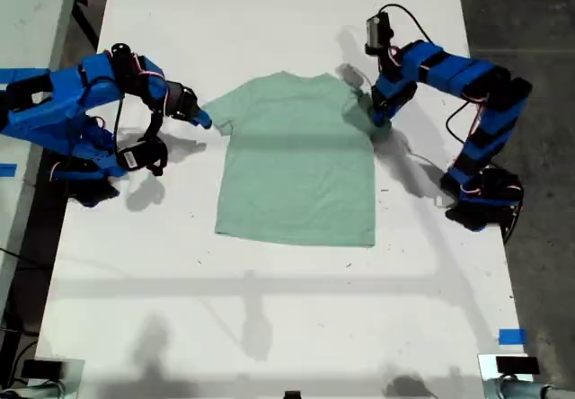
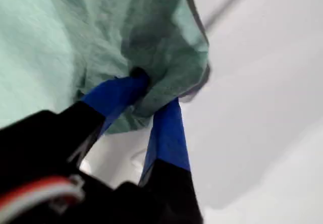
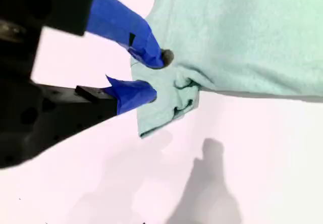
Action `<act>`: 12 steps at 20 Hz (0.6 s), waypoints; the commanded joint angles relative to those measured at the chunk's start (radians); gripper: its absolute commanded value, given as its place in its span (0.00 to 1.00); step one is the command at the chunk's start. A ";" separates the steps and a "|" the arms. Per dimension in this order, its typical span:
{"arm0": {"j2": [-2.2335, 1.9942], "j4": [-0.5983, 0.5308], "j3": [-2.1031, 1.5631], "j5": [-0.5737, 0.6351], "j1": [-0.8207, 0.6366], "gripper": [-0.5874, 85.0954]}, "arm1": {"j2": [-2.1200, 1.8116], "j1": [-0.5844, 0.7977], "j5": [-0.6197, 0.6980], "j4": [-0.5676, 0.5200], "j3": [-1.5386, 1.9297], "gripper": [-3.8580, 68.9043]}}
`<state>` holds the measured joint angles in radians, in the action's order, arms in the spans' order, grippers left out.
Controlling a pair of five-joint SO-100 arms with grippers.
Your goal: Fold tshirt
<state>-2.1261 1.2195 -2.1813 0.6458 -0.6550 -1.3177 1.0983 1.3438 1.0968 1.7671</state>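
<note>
Mint-green soft cloth, the tshirt (image 1: 296, 161) lies flat on the white table (image 1: 269, 309) between my grippers. My first gripper (image 2: 154, 95) pinches one bunched sleeve (crumpled, lifted). My second gripper (image 3: 151, 75) sits narrow-jawed at the other sleeve's puckered edge; grip unclear.

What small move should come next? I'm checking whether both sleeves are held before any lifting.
Probably close my second gripper on the sleeve. Its jaws stand apart around that sleeve's edge, while my first gripper already pinches a bunched fold of the shirt at the other sleeve. Lifting now would likely raise one side only.
</note>
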 commanded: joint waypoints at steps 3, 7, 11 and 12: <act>-0.002 -0.012 0.046 -0.002 0.008 0.10 | -0.049 -0.029 -0.015 0.098 -0.055 0.06; -0.017 -0.011 0.035 -0.009 0.014 0.10 | -0.261 -0.124 -0.069 0.253 -0.106 0.03; -0.020 -0.017 0.032 -0.009 0.014 0.10 | -0.207 -0.318 -0.201 0.373 -0.420 0.03; -0.020 -0.017 0.032 -0.009 0.014 0.10 | -0.152 -0.364 -0.227 0.393 -0.523 0.03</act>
<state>-2.1230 1.2195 -2.1813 0.6458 -0.6550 -1.4849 0.8237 1.1720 1.4527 1.4573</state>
